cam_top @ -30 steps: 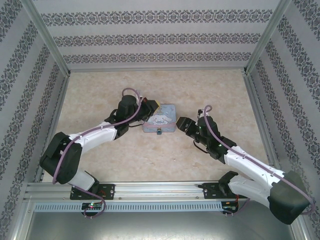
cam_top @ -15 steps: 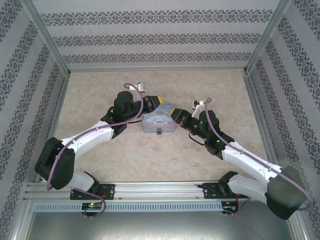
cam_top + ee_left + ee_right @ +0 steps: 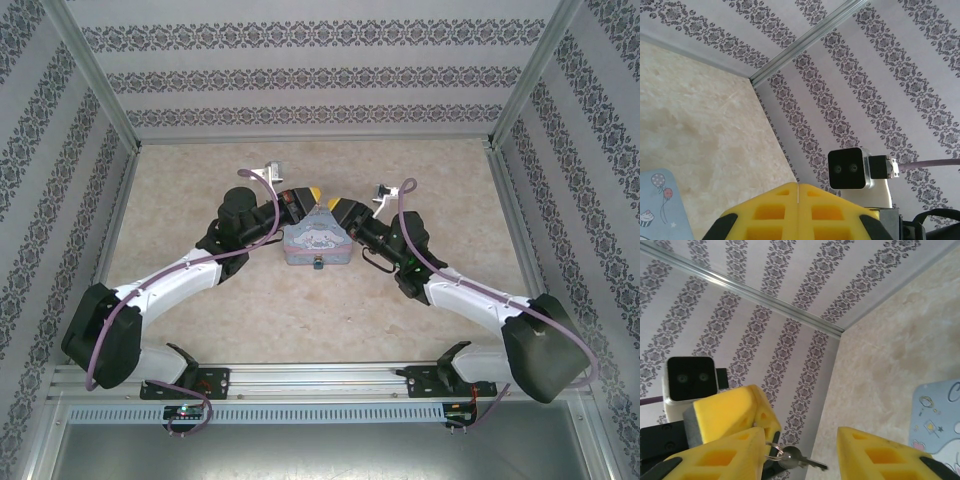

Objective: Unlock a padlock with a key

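**Item 1: left end effector (image 3: 307, 199).** We are recording it pressed fully closed, its yellow pads meeting at a seam in its own wrist view. It is hovering above the far edge of the tin (image 3: 318, 243). We are judging that it is pinching the key (image 3: 801, 459) by the split ring (image 3: 774, 452). The ring is hanging just under its tip, and nothing else appears to be touching it.

**Item 2: right end effector (image 3: 801, 440).** We are logging it partly open, tip to tip with the left one. The key's blade is lying in the gap between its fingers, nearer the finger away from the left end effector. As far as we are able to tell, the blade is touching neither finger.

**Item 3: padlock (image 3: 316, 264).** We are finding it on the surface (image 3: 420, 170), against the tin's near edge. It is lower than both end effectors, on the side toward the arm bases, and well apart from the key. It is too small for us to tell how its shackle stands.

**Step in hand.** We are reading this as the key passing from the left end effector to the right, with no work on the lock begun.

**Next move.**
- The right end effector is needing to close squarely on the blade or bow.
- The left should be releasing only once that grip is firm, because a key dangling on a ring is likely to swing or slip.
- After that, the key is needing to go down to the padlock, which the free end effector would probably have to steady.
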Controlling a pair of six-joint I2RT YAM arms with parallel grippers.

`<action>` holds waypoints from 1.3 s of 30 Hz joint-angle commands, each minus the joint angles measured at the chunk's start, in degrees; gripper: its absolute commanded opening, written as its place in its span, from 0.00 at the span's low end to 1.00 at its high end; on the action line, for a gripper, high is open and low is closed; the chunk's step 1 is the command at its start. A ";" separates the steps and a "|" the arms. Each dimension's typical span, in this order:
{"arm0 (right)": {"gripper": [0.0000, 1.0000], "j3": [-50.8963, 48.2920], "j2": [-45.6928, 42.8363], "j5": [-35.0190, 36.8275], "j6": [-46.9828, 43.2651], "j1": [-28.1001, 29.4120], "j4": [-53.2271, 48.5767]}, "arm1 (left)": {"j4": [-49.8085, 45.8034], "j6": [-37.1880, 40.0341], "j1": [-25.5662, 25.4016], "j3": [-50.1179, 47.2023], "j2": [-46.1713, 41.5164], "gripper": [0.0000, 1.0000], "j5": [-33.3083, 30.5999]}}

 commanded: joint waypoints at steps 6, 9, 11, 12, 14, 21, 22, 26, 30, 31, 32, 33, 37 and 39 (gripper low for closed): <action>0.41 1.89 2.00 -1.15 1.88 -0.34 8.87 | 6.83 -3.52 0.46 -1.35 -0.27 0.00 -0.43; 0.41 2.35 2.85 -1.47 1.97 -0.05 9.55 | 7.37 -4.06 0.38 -1.45 -0.08 0.00 -0.53; 0.41 2.71 3.34 -1.70 1.79 0.23 9.72 | 7.42 -4.16 0.37 -1.47 0.06 0.00 -0.50; 0.41 2.85 3.58 -1.71 1.76 0.40 9.89 | 7.42 -4.11 0.37 -1.47 0.01 0.00 -0.51; 0.41 3.12 4.04 -1.71 1.68 0.69 10.08 | 7.42 -4.24 0.37 -1.44 0.07 0.00 -0.53; 0.40 3.95 5.67 -1.83 1.83 1.33 10.88 | 7.66 -4.36 0.11 -1.67 0.49 0.00 -0.76; 0.39 4.16 5.80 -1.92 1.86 1.42 10.92 | 7.68 -4.50 0.10 -1.65 0.52 0.00 -0.83; 0.38 4.65 6.77 -2.21 1.97 2.01 11.23 | 8.06 -4.77 0.03 -1.56 1.04 0.00 -0.83; 0.35 4.27 7.38 -2.18 1.99 2.38 11.88 | 7.90 -4.86 -0.11 -1.21 1.07 0.00 -0.95; 0.34 4.13 7.47 -2.15 2.02 2.36 12.02 | 7.86 -4.79 -0.07 -1.20 1.07 0.00 -0.91; 0.33 4.00 7.48 -2.11 2.10 2.39 12.17 | 7.84 -4.85 -0.07 -1.20 1.06 0.00 -0.91; 0.32 3.87 7.48 -2.14 2.10 2.39 12.20 | 7.85 -4.86 -0.07 -1.20 1.05 0.00 -1.03; 0.31 3.22 7.56 -2.38 2.34 2.60 12.84 | 7.28 -4.86 -0.13 -1.18 0.99 0.00 -1.45; 0.31 2.69 7.60 -2.50 2.46 2.89 13.40 | 7.42 -4.92 -0.13 -1.25 1.07 0.00 -1.68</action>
